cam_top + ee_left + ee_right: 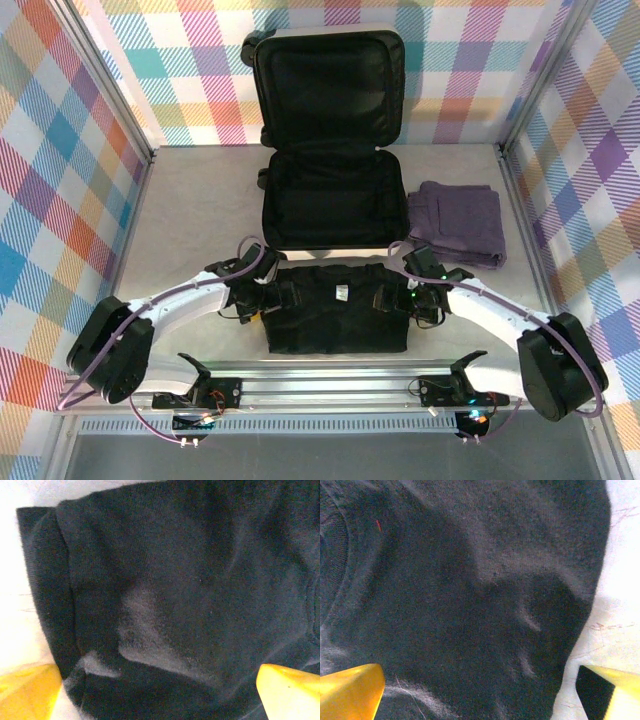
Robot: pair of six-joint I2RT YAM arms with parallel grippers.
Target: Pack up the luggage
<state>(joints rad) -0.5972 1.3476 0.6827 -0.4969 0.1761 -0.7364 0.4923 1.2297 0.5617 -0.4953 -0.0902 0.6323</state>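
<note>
- The luggage (332, 205) lies open at the far middle of the table (195, 210). It is a hard white clamshell. One half lies flat and the other stands upright against the back wall.
- Both halves are lined in matte black fabric that sags slightly. A dark zipper seam runs round each rounded-rectangle rim. Nothing lies in either half.
- The black shirt (338, 310) is folded into a thick, soft rectangle just in front of the flat half, between my two arms. A small white tag sits near the middle of its top.
- My left pincer (270, 298) is at the shirt's left end, jaws spread as wide as they go, gripping nothing.
- In the left wrist view its yellow fingertips (30, 690) are blunt wedges in the two lower corners. One is over the pale table at the folded edge and the other is over cloth.
- The cloth here is a fine, fuzzy knit with rounded fold rolls and grey sheen patches.
- My right pincer (402, 300) is at the shirt's right end, also fully spread and holding nothing. Its tips bracket the shirt's rounded corner.
- In the right wrist view the knit has lint and one short red thread. The table beside it is pale with faint scratches.
- I cannot tell whether any fingertip touches the cloth.
- The purple garment (458, 222) is folded flat in a rough square, right of the luggage and just beside it. Its weave is smooth, with stitched seams.
</note>
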